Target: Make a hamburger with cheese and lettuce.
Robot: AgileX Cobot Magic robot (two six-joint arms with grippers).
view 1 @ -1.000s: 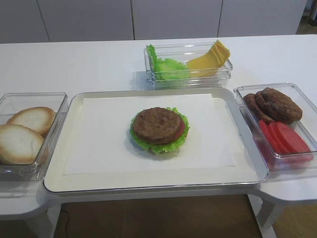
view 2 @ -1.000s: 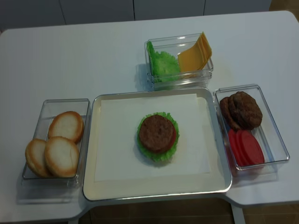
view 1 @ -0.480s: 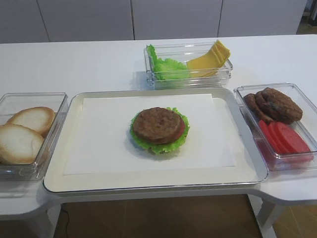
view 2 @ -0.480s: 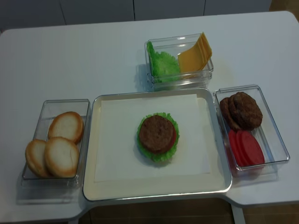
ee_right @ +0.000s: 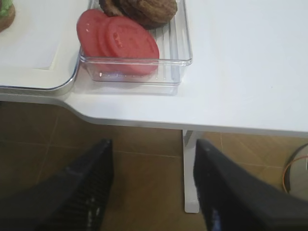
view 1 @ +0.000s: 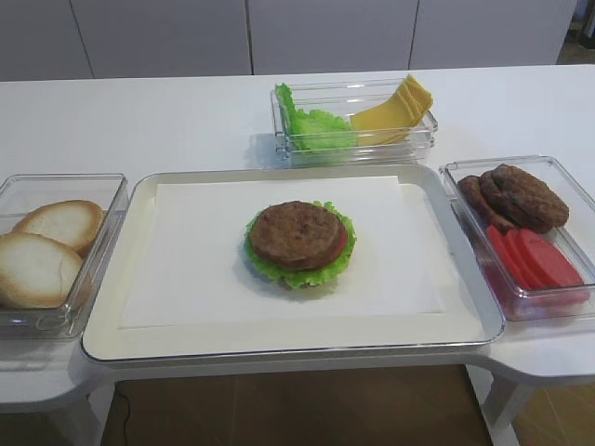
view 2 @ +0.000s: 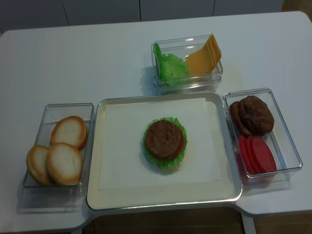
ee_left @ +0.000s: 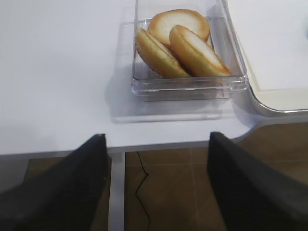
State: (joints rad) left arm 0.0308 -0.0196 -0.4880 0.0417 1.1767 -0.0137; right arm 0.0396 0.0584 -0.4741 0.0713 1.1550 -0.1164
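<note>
The hamburger (view 1: 298, 243) (view 2: 165, 142) sits mid-tray on white paper: frilly lettuce rim, red tomato edge, brown patty on top. Cheese slices (view 1: 392, 111) (view 2: 204, 56) lean fanned in the right half of a clear box at the back. Loose lettuce (view 1: 311, 124) (view 2: 169, 66) fills the left half of that box. Neither gripper shows in the exterior views. My right gripper (ee_right: 153, 185) is open and empty, off the table's front right edge over the floor. My left gripper (ee_left: 158, 180) is open and empty, off the front left edge.
The silver tray (view 1: 139, 344) (view 2: 97, 204) fills the middle. A clear box of pale bun halves (view 1: 42, 251) (view 2: 61, 151) (ee_left: 180, 43) stands to its left. A clear box with brown patties (view 1: 516, 195) (view 2: 253, 114) and tomato slices (view 1: 535, 260) (ee_right: 120, 41) stands to its right.
</note>
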